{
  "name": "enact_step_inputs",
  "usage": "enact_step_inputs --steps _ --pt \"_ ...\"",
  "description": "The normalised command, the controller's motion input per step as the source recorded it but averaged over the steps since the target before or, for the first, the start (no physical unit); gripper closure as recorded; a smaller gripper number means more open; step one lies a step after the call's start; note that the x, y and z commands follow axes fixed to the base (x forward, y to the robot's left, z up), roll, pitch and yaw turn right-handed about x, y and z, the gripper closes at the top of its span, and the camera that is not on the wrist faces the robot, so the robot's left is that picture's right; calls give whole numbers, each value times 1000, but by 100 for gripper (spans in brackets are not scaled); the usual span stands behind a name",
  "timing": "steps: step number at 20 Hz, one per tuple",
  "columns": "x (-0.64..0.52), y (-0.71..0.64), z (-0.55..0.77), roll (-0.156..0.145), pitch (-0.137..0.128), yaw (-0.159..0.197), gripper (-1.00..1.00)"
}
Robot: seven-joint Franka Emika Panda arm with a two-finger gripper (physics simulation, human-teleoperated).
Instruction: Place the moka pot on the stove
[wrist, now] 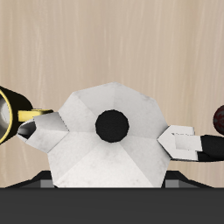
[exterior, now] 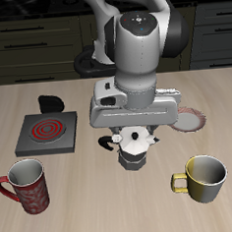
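Observation:
The silver faceted moka pot (exterior: pixel 133 153) stands on the wooden table, right under my gripper (exterior: pixel 133 142). In the wrist view I look straight down on its lid and black knob (wrist: pixel 111 125). My gripper (wrist: pixel 114 136) straddles the moka pot (wrist: pixel 92 153), and both fingertips (wrist: pixel 58 133) press against opposite sides of its upper body. The stove (exterior: pixel 47 132), a flat dark square with a red spiral coil, lies on the table beside the pot and apart from it, with nothing on it.
A dark red patterned mug (exterior: pixel 28 186) stands near the front edge, in front of the stove. A yellow metallic mug (exterior: pixel 204 178) stands on the pot's other side. A round plate (exterior: pixel 194 116) shows partly behind the arm. A black knob piece (exterior: pixel 51 101) sits behind the stove.

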Motion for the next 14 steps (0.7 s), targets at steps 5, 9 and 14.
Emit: enact_step_inputs --steps 5,9,14 --pt "-425 -140 294 2 -76 15 100" --pt "-422 -136 201 0 -66 1 100" --pt "-391 -121 162 3 -66 -5 100"
